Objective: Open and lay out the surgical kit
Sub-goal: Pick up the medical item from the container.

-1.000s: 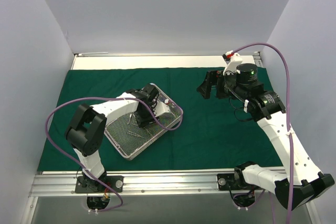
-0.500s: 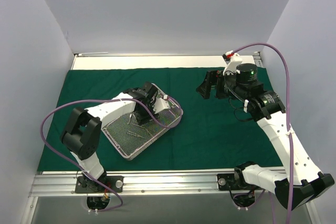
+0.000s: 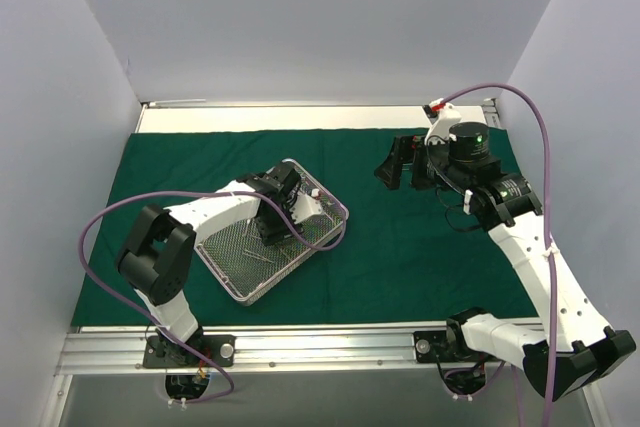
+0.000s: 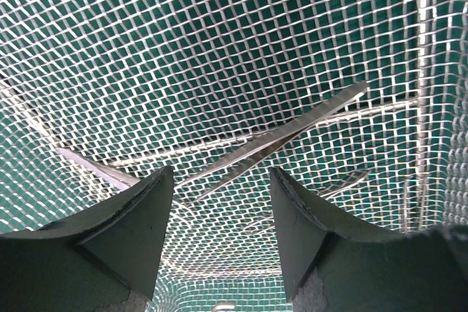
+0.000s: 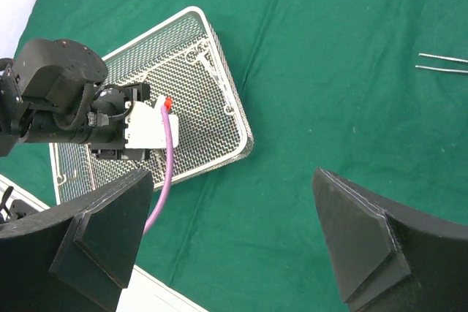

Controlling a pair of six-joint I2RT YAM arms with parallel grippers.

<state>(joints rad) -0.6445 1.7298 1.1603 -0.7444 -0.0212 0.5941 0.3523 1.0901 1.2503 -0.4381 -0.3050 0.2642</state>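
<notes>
1. Finding the wire-mesh tray (image 3: 235, 272) left of centre on the dark green drape (image 3: 400, 257), turned askew to the table edges. Holds thin steel instruments, among them a flat forceps (image 4: 292, 126) lying slantwise on the mesh floor.
2. Noting the left gripper (image 3: 273, 231) down inside the tray's far half, fingers (image 4: 131, 231) parted with nothing between them, tips close over the mesh and the forceps just beyond them.
3. Tracing the purple cable (image 3: 335, 217) off the left wrist: loops out over the tray's right rim, then arcs back over the left forearm, which crosses above the tray's far-left corner.
4. Spotting a second thin instrument (image 5: 442, 63) flat on the cloth, well apart from the tray, seen in the right wrist view only.
5. Placing the right gripper (image 3: 397, 163) raised over the drape's far right part, jaws spread wide and empty, well apart from the tray.
6. Reading the drape as spread flat over most of the table (image 3: 300, 117), with bare green right of the tray and along the near side, and a pale strip of tabletop past its far edge.
7. Bounding it all: pale walls (image 3: 60, 97) at left, right and far side, and a metal rail (image 3: 320, 347) along the near edge carrying both arm bases.
</notes>
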